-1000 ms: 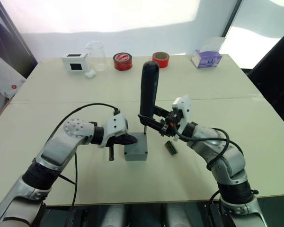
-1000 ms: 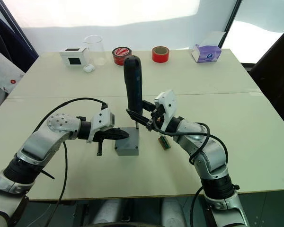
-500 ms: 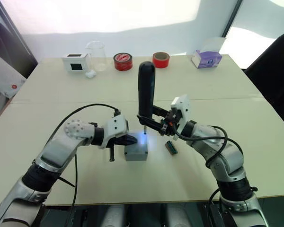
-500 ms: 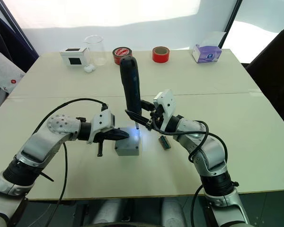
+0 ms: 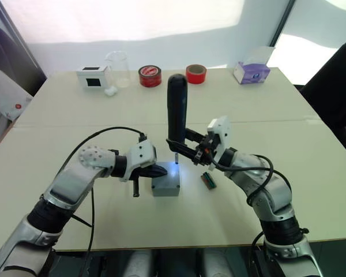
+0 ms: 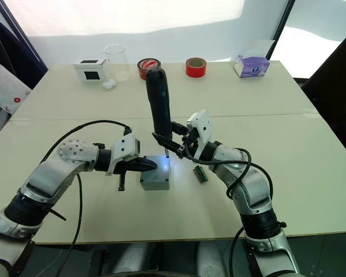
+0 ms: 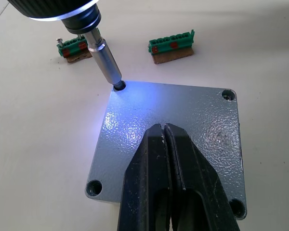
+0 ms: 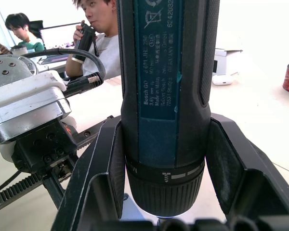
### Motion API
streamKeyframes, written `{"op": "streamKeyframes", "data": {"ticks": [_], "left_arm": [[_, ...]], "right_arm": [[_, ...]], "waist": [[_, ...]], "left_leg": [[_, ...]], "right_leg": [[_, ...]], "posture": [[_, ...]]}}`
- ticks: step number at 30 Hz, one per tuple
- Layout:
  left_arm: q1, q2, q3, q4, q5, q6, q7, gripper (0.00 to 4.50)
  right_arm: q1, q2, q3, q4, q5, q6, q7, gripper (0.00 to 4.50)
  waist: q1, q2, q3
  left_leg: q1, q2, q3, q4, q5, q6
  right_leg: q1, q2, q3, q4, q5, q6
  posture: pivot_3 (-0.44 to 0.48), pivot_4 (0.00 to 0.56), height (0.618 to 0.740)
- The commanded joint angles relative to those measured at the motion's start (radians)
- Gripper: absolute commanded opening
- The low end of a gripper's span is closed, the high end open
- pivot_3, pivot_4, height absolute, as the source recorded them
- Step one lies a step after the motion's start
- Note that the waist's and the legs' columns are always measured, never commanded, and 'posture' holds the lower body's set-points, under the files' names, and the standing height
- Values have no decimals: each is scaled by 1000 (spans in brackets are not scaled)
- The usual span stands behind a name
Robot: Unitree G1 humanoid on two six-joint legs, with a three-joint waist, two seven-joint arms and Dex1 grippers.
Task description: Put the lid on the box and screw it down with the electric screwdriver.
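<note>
Tabletop: lid lies beneath closed left end effector, touching.

Along the far edge of my table I've got a white box with a black window, a clear beaker beside it, two red tape rolls, and a purple tissue box. Nearer, two green terminal blocks lie apart.

lid speckled grey | electric screwdriver black | tape rolls red
</note>
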Motion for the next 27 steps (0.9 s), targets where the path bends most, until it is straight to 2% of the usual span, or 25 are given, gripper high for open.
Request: {"op": "streamKeyframes", "data": {"ticks": [1,6,11,15,17,21,22,24,25,27], "left_arm": [[3,7,-33,43,36,0,-12,0],[7,7,-39,58,36,-10,-25,0],[1,-21,-34,89,39,-14,-3,0],[11,-35,-47,91,48,-29,-5,0],[4,-55,-37,100,51,-35,16,0],[15,-81,-13,90,17,-24,20,0],[17,-83,-10,89,15,-24,21,0],[20,-114,33,90,2,-57,55,0],[14,-129,70,83,-13,-66,78,0],[-7,-173,240,8,-232,63,99,0]], "right_arm": [[52,-13,45,52,-41,26,-3,1783],[71,-2,37,25,-71,-38,-33,1783],[40,-10,-18,-38,-12,6,-51,1783],[-116,-34,-147,-122,131,173,-123,1783],[-249,-71,-248,-138,245,278,-175,1783],[-418,-181,-394,-95,398,435,-224,1783],[-433,-194,-408,-89,417,456,-231,1783],[-449,-263,-414,-59,322,443,-277,1783],[-457,-295,-443,-29,305,492,-330,1783],[-522,-394,-531,153,304,916,-384,1783]], "waist": [[0,0,0],[1,0,0],[3,0,0],[6,0,1],[7,2,3],[23,2,3],[25,2,3],[25,2,3],[24,2,3],[23,2,5]], "left_leg": [[1,0,0,-1,0,0],[2,0,0,-3,0,0],[2,0,0,-3,0,0],[1,0,0,-3,0,0],[-2,0,0,-3,0,-1],[-17,-1,-1,0,1,-2],[-17,-1,-1,-1,1,-2],[-17,-1,-1,-4,1,-2],[-17,-1,0,-4,1,-2],[-17,-1,1,-3,1,-2]], "right_leg": [[1,0,0,0,0,0],[0,0,0,-1,0,-1],[0,0,0,-1,0,-1],[0,-1,0,-1,0,-1],[-3,-2,0,0,0,-1],[-17,-4,0,2,1,-1],[-17,-4,0,1,0,-1],[-15,-4,0,-1,0,-2],[-14,-4,0,-1,0,-2],[-15,-5,0,-1,0,-2]], "posture": [[0,150,740],[0,150,740],[0,150,740],[0,150,740],[0,150,740],[0,150,740],[0,150,740],[0,150,740],[0,150,740],[0,150,740]]}}
